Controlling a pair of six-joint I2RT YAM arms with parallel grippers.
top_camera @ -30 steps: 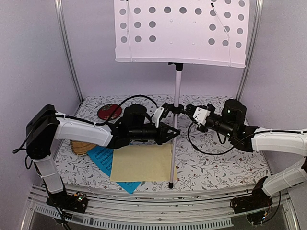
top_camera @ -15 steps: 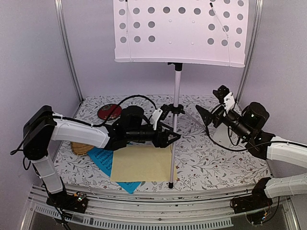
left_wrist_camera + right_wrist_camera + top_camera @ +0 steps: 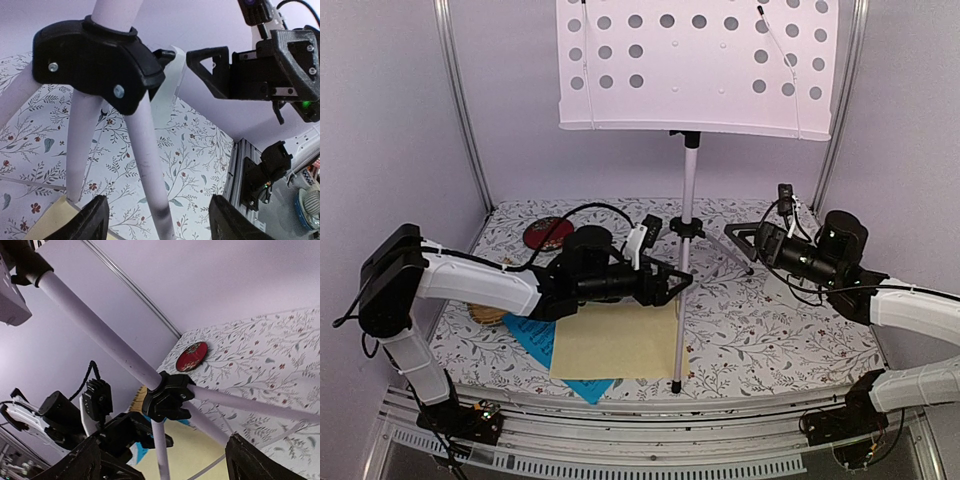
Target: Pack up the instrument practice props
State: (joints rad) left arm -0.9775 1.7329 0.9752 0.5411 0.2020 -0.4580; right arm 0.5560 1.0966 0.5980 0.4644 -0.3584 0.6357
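- Left end effector (image 3: pixel 674 283): released. A few seconds ago it was clenched near the tripod hub (image 3: pixel 686 228). Now its jaws stand apart on either side of the front leg (image 3: pixel 150 165), below the hub, without gripping it.
- Right end effector (image 3: pixel 742 236): also released. It has let go at the hub and drawn back to the right, jaws wide, with nothing between them.
- Music stand: upright mid-table (image 3: pixel 790 330), with the perforated white desk (image 3: pixel 695 65) atop the pole (image 3: pixel 689 175) and the legs spread. Its pose is unchanged.
- Music sheets: the pale-yellow sheet (image 3: pixel 615 340) lies over the blue sheet (image 3: pixel 532 330) near the front edge, just beside the front leg. Neither has moved.
- Metronome: not in view.
- Reading: the double release leaves the stand unfolded, so packing it is probably not yet begun in earnest. A fresh grasp on the leg or hub seems likely to be needed.
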